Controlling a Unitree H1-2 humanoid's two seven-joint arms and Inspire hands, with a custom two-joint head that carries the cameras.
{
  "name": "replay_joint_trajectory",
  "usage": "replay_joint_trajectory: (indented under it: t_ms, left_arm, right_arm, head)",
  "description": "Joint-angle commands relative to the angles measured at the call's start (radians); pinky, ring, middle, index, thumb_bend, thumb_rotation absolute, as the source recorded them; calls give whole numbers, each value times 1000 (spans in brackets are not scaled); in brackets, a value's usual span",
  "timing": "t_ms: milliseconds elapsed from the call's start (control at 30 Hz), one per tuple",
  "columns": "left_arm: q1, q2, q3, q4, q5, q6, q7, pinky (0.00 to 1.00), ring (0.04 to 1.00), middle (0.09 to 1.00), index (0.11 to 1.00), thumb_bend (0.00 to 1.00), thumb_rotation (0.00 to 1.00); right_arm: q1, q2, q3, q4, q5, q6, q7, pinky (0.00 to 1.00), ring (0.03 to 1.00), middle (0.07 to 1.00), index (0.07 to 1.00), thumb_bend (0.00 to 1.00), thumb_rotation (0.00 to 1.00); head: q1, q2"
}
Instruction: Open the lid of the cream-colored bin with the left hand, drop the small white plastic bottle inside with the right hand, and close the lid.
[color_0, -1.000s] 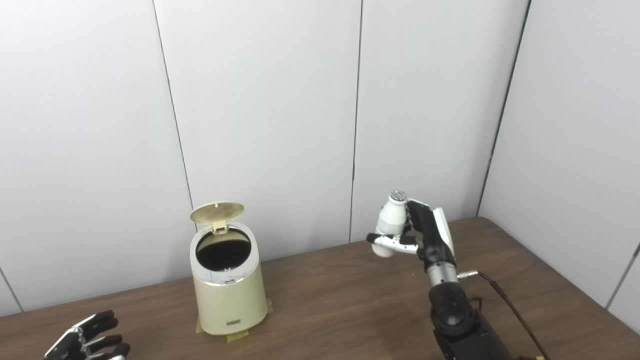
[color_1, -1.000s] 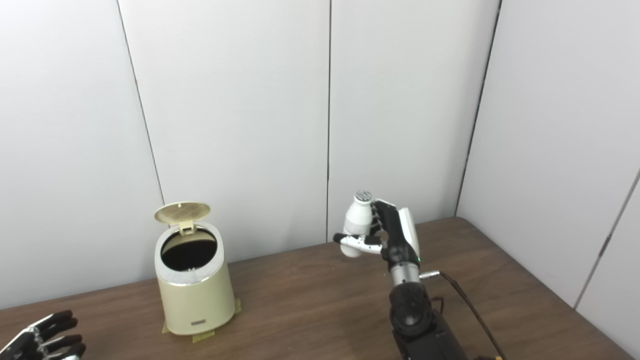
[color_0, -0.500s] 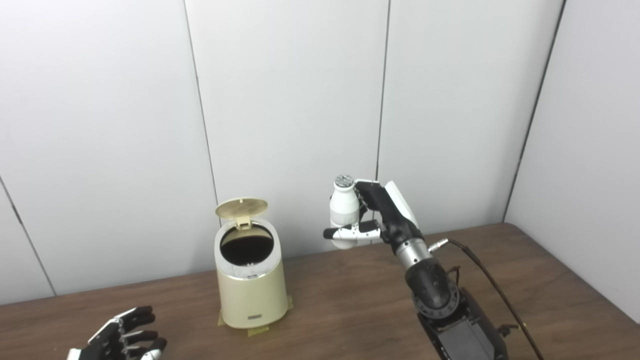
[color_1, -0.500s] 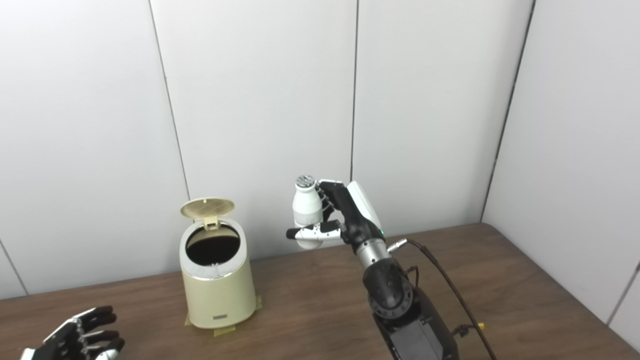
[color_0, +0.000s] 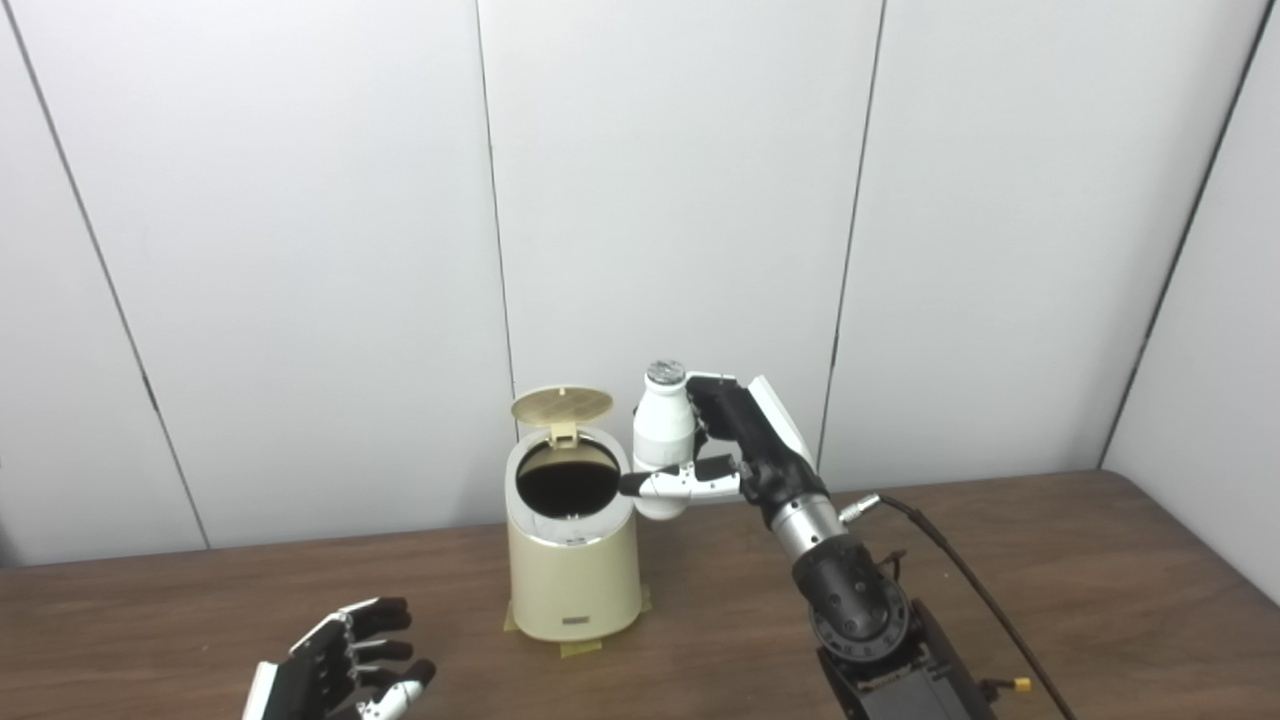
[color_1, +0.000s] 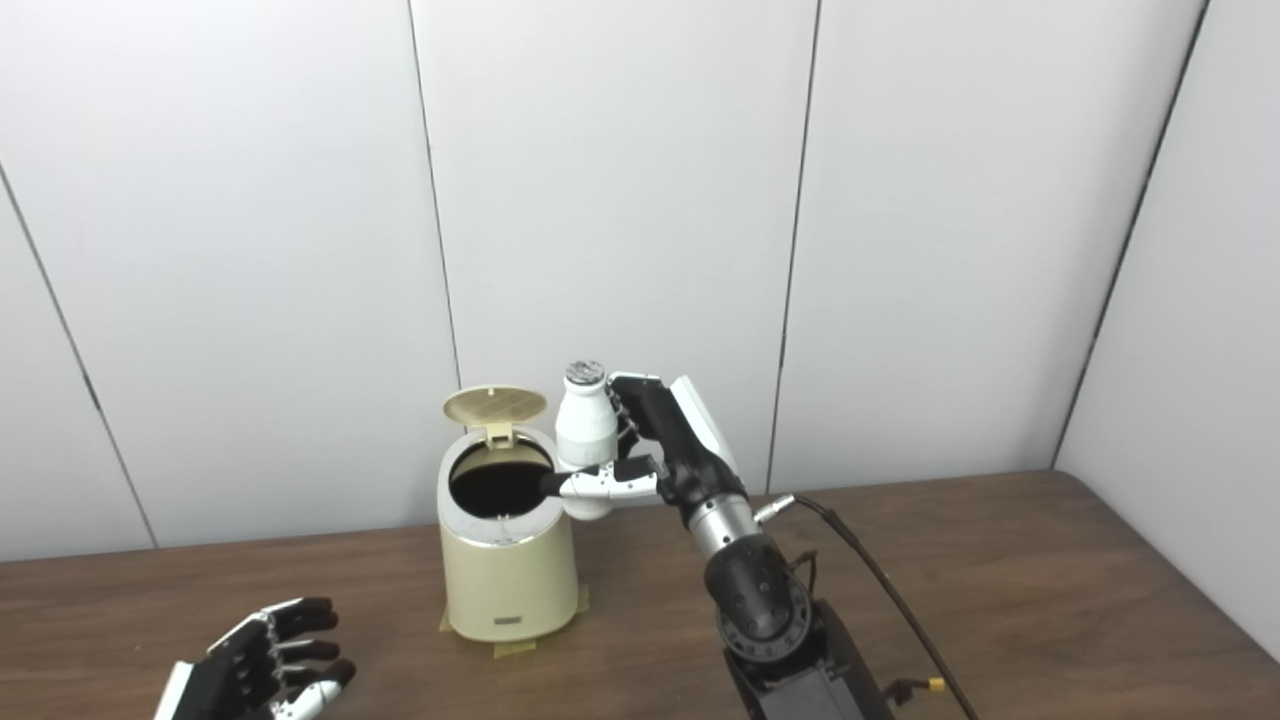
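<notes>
Nearest of all, low and to the left of the cream-colored round bin (color_0: 573, 560), the black left hand (color_0: 335, 673) rests just over the brown wooden table (color_0: 1080, 590), palm facing right, with its fingers spread apart and nothing in it. It is well apart from the bin. The bin stands on the table with bits of yellow tape (color_0: 580, 648) under its base. Its round cream lid (color_0: 561, 406) is tipped up at the back on a small hinge, so the top is open. The inside of the bin looks dark, and what is in there cannot be seen. To the right of the bin, the black right arm (color_0: 850, 600) rises from the bottom edge and leans toward the bin, with a thin dark cable (color_0: 960, 570) trailing from its wrist. The black and white right hand (color_0: 735, 450) is wrapped around the small white plastic bottle (color_0: 662, 440), with the thumb across the front of it and the fingers behind. The bottle is upright in the air, its silver cap (color_0: 665, 373) on top, just beside the right edge of the bin's open mouth and higher than the rim. The thumb tip reaches over the rim. Behind everything stands a plain white panel wall (color_0: 680, 200).
</notes>
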Motion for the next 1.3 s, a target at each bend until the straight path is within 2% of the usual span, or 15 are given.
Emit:
replay_joint_trajectory:
  t_ms: [0, 233, 433, 567, 867, 1267]
  left_arm:
    - [-43, -4, -4, -14, 10, -41, 11, 536, 632, 706, 707, 628, 0]
    - [-43, -10, -9, -19, 10, -29, 13, 532, 634, 720, 717, 629, 0]
    - [-41, -15, -15, -27, 15, -29, 16, 548, 645, 724, 723, 620, 0]
    - [-41, -19, -19, -29, 20, -24, 20, 549, 637, 722, 720, 619, 0]
    - [-40, -30, -21, -32, 24, -22, 25, 568, 642, 717, 722, 621, 0]
    - [-39, -40, -21, -33, 40, -26, 28, 560, 634, 706, 707, 632, 0]
  right_arm:
    - [-77, 6, -5, -10, -13, 9, -12, 320, 399, 482, 520, 517, 0]
    - [-95, 53, -2, 17, -25, 62, -25, 325, 401, 480, 520, 518, 0]
    - [-109, 75, 6, 53, -32, 30, -40, 322, 400, 481, 515, 518, 0]
    - [-122, 91, 5, 75, -22, 42, -37, 334, 402, 489, 516, 517, 0]
    - [-148, 102, 1, 171, -19, -8, -66, 353, 420, 482, 499, 520, 0]
    - [-169, 113, 19, 225, -41, -9, -100, 367, 426, 483, 495, 521, 0]
  head:
    - [3, -2]
    - [21, 1]
    - [36, 4]
    - [44, 6]
    - [64, 14]
    - [73, 19]
